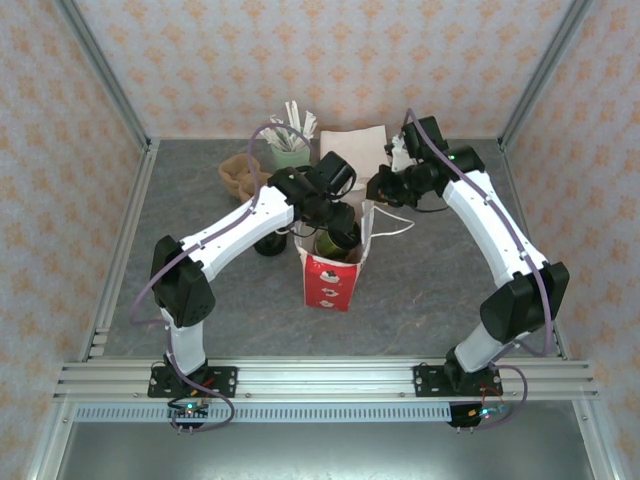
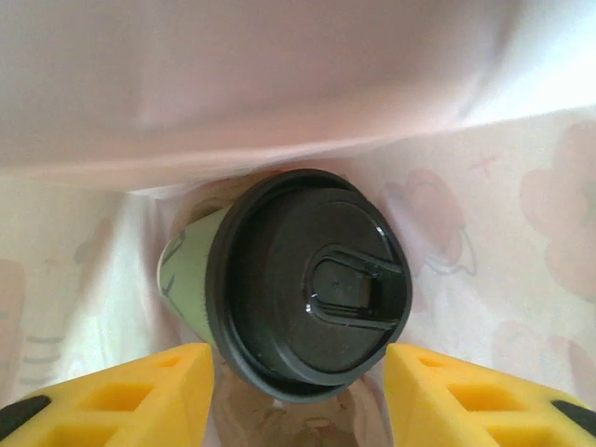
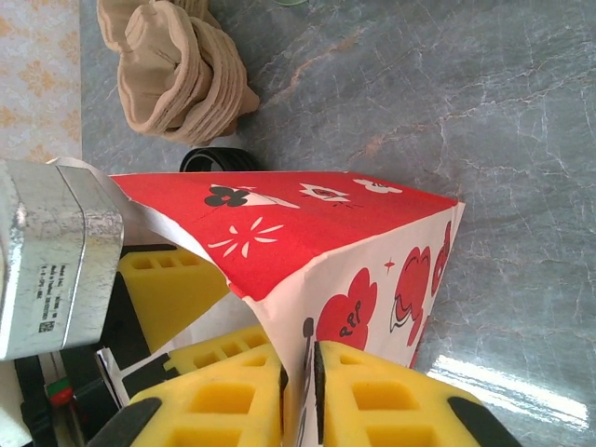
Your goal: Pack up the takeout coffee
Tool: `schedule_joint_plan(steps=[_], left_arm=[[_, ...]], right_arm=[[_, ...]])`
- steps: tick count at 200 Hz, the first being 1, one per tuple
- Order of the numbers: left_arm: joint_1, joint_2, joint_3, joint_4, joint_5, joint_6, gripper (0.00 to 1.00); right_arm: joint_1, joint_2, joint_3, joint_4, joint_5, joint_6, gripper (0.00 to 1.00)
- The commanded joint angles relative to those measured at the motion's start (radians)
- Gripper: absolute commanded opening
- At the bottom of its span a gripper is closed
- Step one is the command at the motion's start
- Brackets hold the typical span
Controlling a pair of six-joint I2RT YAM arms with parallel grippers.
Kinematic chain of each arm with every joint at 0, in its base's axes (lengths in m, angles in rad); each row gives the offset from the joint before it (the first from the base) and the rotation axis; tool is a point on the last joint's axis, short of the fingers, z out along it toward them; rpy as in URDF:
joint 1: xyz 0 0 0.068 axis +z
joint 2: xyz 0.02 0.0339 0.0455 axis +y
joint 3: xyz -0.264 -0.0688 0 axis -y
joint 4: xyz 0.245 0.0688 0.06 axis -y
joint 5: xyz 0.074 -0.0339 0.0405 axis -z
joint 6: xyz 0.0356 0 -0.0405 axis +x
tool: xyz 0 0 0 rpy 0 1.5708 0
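At the near edge of the desk (image 1: 470, 270) the two arm bases are bolted, and just beyond them, at the middle of the desk, a red and white paper bag (image 1: 328, 283) is seen standing upright with its mouth open. The takeout coffee (image 2: 312, 284) is found inside this bag, resting low between the white inner walls, its black lid turned up toward the left wrist camera and a strip of its olive side shown at 9 o'clock of the lid. The left fingers (image 2: 140, 396) are held wide within the bag's mouth, one on either side of the lid and just clear of it, so that nothing is gripped by them. At 3 o'clock of the bag's mouth the right fingers (image 3: 391, 400) are pressed narrowly together on the bag's paper edge, which is pinched between them. A loose black lid (image 1: 270, 243) is seen on the desk at 9 o'clock of the bag. Farther back, a brown stack of pulp trays (image 1: 240, 172) lies at 11 o'clock, a green cup of white sticks (image 1: 290, 150) stands near 12 o'clock, and white napkins (image 1: 352, 145) are laid at 1 o'clock.
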Motion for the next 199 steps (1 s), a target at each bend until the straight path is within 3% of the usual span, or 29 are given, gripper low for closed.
schedule_joint_plan(steps=[1, 48, 76, 199], left_arm=[[-0.013, -0.032, -0.014, 0.045, 0.031, 0.024, 0.52], [-0.025, 0.015, 0.003, 0.072, 0.073, 0.051, 0.48], [-0.029, 0.069, 0.043, 0.042, 0.037, 0.059, 0.48], [-0.042, 0.105, -0.004, -0.002, -0.064, 0.092, 0.61]], right_arm=[[0.006, 0.006, 0.033, 0.006, 0.002, -0.007, 0.19], [0.006, 0.007, 0.032, 0.007, 0.001, -0.004, 0.19], [0.006, 0.005, 0.031, 0.008, 0.003, 0.0, 0.19], [0.005, -0.012, 0.016, 0.013, 0.002, 0.008, 0.19]])
